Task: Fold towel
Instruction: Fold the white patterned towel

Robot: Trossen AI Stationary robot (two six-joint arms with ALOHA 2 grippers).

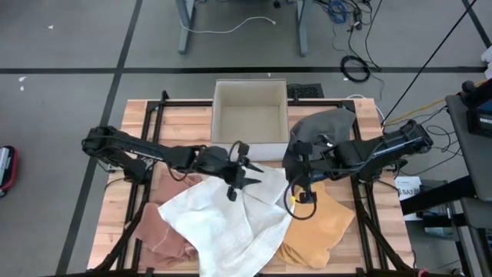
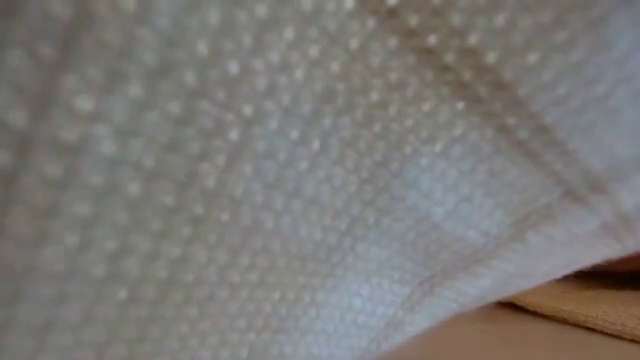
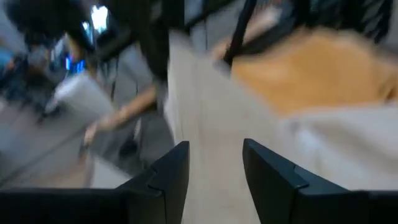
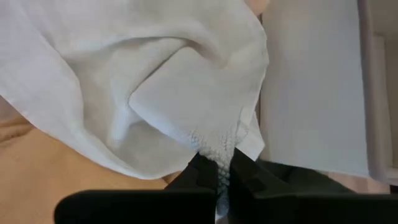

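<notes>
A white dotted towel (image 1: 223, 223) lies crumpled at the table's middle, over a pink towel (image 1: 157, 223) and an orange towel (image 1: 319, 227). It also fills the low view (image 2: 300, 170). My right gripper (image 4: 217, 171) is shut on a bunched part of the towel and stands at the towel's right far end (image 1: 298, 192). My left gripper (image 1: 237, 178) hovers over the towel's far edge, pointing toward the right arm. Its fingers (image 3: 168, 180) stand apart, and I see nothing held between them. My right gripper pinches a gathered bunch of the white towel (image 4: 217, 149) between its two fingers; several layers are crushed together there. The fingers come from above, slanting down. The cloth spreads out below them in slack folds (image 4: 143, 99), and the rest lies on the table.
An open white box (image 1: 250, 119) stands at the far middle, close behind both grippers. A grey towel (image 1: 327, 123) lies to its right. The orange towel also shows in the low view (image 2: 590, 300). The table's black frame rails (image 1: 154, 115) run along its sides.
</notes>
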